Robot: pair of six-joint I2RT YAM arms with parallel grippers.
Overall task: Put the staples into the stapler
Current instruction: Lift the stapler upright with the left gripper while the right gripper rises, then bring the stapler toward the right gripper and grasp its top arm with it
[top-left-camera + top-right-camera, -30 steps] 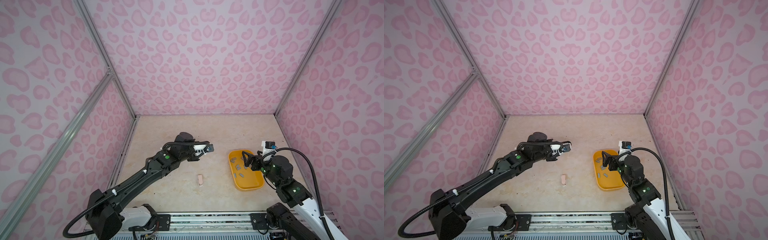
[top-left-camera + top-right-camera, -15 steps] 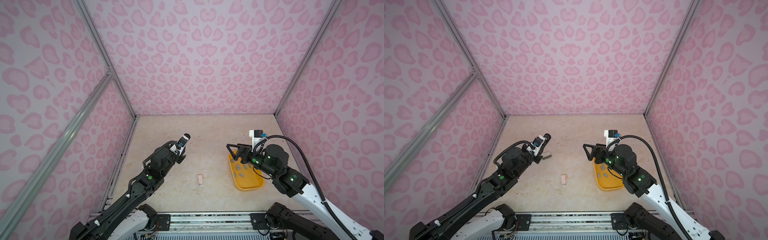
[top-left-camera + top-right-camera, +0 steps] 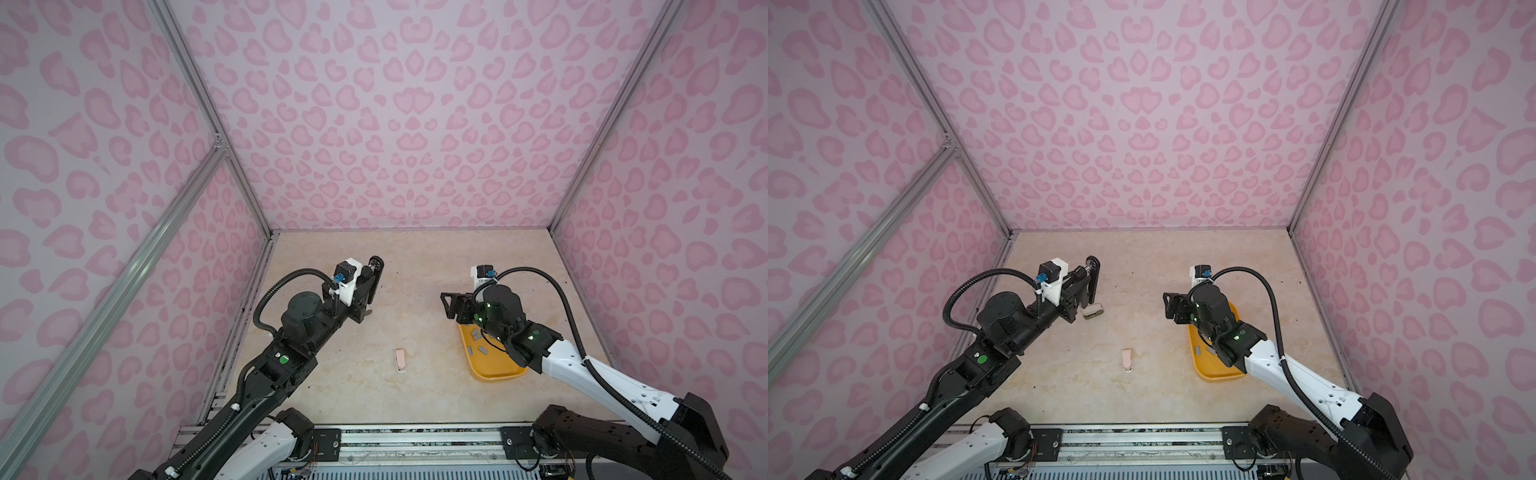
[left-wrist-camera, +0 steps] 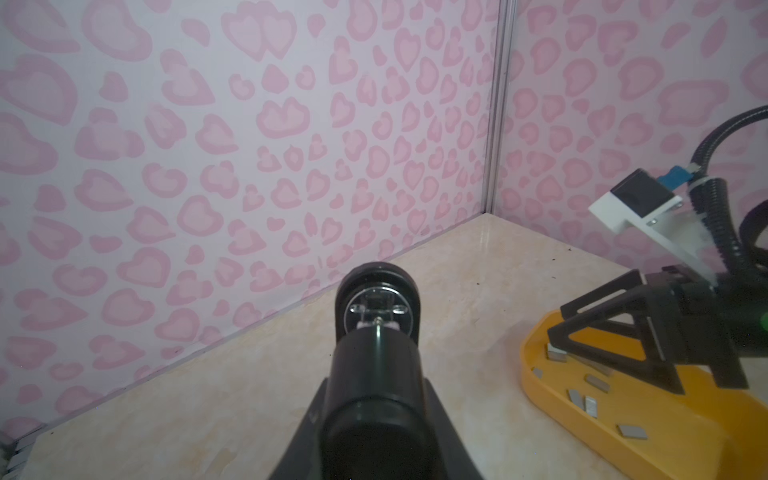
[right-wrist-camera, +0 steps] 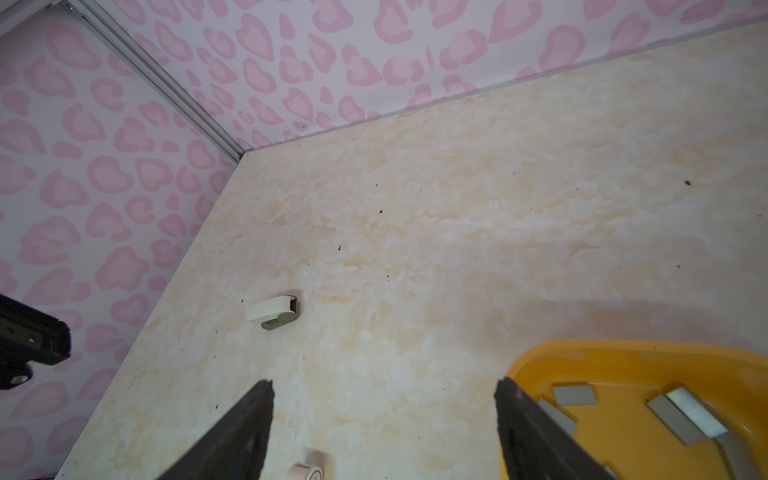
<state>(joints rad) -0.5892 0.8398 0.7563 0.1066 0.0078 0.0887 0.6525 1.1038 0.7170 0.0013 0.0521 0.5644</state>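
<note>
Nothing is loaded yet, and I'd call this the reach stage. My right gripper (image 5: 382, 432) has its fingers spread wide with nothing between them. It hangs above the table (image 3: 415, 266) at the edge of the yellow tray (image 3: 494, 372).

The staples (image 4: 582, 405) lie loose as small grey strips in that tray, some under the arm in both top views.

My left gripper (image 4: 376, 309) is closed on a black stapler. It points toward the back wall.

There are two small staplers on the table. The white stapler (image 3: 1093, 311) lies on its side just beside the left gripper, and the pink stapler (image 3: 400, 359) sits near the front middle, well apart from the tray. Neither is held. I can't tell if either is opened for loading.

My guess for the next move is to drop the right gripper into the tray and pinch one strip by its long sides. The strips are thin and flat, so they may slip. The tray rim is close and could catch a finger. The left gripper probably has to steady a stapler.
</note>
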